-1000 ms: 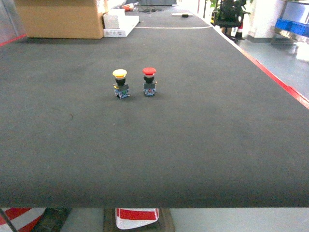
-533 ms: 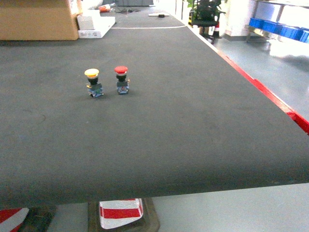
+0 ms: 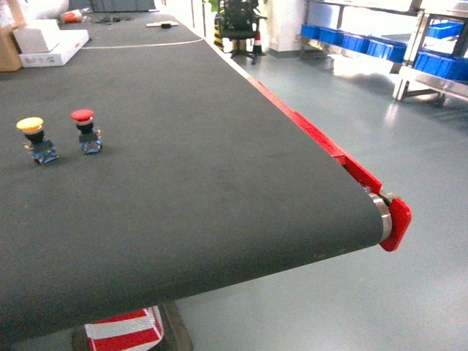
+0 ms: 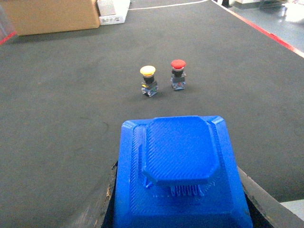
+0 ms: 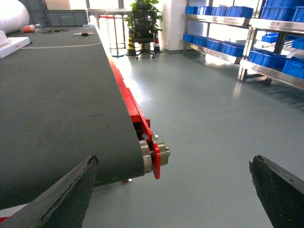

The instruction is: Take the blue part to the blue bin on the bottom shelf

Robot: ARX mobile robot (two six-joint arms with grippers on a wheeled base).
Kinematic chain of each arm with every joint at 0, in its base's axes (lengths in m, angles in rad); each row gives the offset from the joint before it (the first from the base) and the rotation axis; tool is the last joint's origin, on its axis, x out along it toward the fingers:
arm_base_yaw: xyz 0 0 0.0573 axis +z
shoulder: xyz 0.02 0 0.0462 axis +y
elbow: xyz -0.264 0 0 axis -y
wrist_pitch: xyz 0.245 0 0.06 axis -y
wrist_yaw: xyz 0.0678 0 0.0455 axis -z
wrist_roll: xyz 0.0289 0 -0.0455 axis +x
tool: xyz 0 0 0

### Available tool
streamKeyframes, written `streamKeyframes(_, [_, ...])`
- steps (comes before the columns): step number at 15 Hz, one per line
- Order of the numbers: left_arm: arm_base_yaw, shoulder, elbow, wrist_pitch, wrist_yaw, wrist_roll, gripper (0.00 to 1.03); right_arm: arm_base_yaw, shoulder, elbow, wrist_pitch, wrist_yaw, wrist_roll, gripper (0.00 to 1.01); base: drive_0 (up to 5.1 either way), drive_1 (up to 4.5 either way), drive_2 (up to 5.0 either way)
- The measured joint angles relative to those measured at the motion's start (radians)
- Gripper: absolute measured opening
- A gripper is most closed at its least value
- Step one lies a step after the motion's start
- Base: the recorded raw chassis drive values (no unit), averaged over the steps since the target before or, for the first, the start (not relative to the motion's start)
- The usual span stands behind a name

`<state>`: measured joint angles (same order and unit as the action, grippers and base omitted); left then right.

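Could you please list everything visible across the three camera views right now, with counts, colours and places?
Blue part: one, blue, held in the left pincer, close to the left wrist camera.
Push buttons: two, yellow-capped and red-capped, upright side by side on the belt.
Conveyor belt: one, dark grey, red side rail.
White boxes: stacked, far end of belt.
Cardboard box: one, brown, far left.
Blue bins: several, on steel racks at right.
Office chair: one, black, background.
Right pincer: dark fingers spread, empty.
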<state>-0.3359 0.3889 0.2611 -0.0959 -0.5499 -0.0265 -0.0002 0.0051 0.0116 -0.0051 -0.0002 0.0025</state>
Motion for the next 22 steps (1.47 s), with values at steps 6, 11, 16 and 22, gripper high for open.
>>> streamKeyframes(6, [0.0,0.0,0.0,0.0,0.0,0.0,0.44,0.0,0.0,0.0,0.0,0.0,0.0,0.98,-1.6,-1.62,-1.6])
streamKeyframes(11, [0.0,0.0,0.0,0.0,0.0,0.0,0.44,0.0,0.0,0.0,0.0,0.0,0.0,0.98,-1.6,-1.62,-1.6])
streamKeyframes(16, [0.0,0.0,0.0,0.0,0.0,0.0,0.44,0.0,0.0,0.0,0.0,0.0,0.0,0.98,-1.6,-1.62,-1.6])
streamKeyframes(22, [0.0,0.0,0.0,0.0,0.0,0.0,0.44,0.0,0.0,0.0,0.0,0.0,0.0,0.98,-1.6,-1.62,-1.6])
